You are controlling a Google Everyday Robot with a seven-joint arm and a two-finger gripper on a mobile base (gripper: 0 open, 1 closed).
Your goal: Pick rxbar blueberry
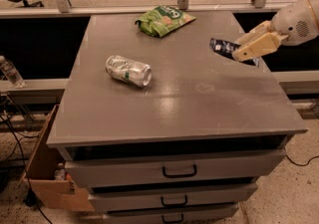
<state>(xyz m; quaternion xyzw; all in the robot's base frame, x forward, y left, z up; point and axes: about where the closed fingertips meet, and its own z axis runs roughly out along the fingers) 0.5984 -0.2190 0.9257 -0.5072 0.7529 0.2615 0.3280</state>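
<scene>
The gripper reaches in over the right edge of the tabletop, its cream fingers pinching the middle of the rxbar blueberry, which juts out to the gripper's left. Well left of that lies a crushed silver can; a green snack bag sits up-left of the gripper

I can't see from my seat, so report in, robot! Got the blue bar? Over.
End effector over the table right edge, shut on rxbar blueberry. Crushed can and green bag well clear. Nothing in the way. Over.
</scene>
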